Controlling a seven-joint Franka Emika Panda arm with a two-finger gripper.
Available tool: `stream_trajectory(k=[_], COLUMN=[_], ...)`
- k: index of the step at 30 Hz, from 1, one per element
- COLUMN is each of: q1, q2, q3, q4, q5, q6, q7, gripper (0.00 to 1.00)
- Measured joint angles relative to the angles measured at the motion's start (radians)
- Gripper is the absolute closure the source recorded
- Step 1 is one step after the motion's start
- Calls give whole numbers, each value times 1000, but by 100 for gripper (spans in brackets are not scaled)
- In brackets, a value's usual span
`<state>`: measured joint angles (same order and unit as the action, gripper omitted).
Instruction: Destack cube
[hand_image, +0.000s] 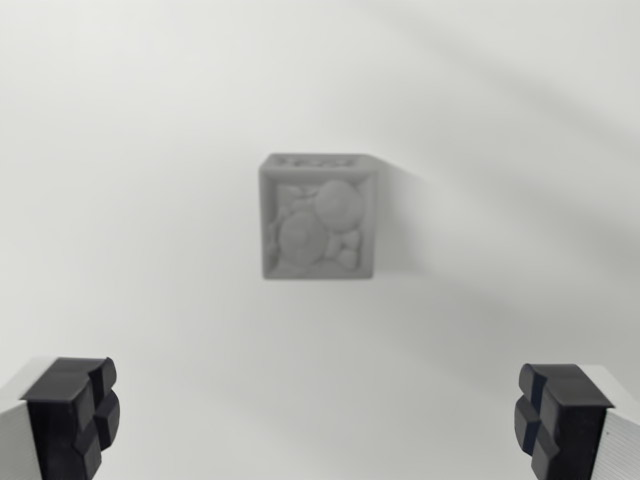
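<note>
Fingers (72, 418) wide apart, cube (318, 218) beyond

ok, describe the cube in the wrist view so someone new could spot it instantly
Start from the plain white surface that fills the wrist view. Near its middle, above and between the two black fingertips in the bottom corners, sits a single grey cube, slightly blurred. It is the only object there, marked by raised rounded shapes on its facing side and a soft shadow toward the wrist view's right.
</note>
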<state>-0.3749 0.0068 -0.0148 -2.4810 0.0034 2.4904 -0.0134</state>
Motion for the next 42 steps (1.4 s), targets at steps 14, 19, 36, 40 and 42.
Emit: stream_trajectory(k=[14, 19, 36, 40, 42], q1=[0, 0, 0, 0, 0], q2=[-112, -140, -199, -204, -206], q3=[0, 0, 0, 0, 0], q4=[46, 64, 123, 130, 133], q5=[-1, -2, -2, -2, -2], q6=[-157, -204, -322, -335, -340], q7=[1, 1, 2, 2, 2], gripper=[0, 0, 0, 0, 0])
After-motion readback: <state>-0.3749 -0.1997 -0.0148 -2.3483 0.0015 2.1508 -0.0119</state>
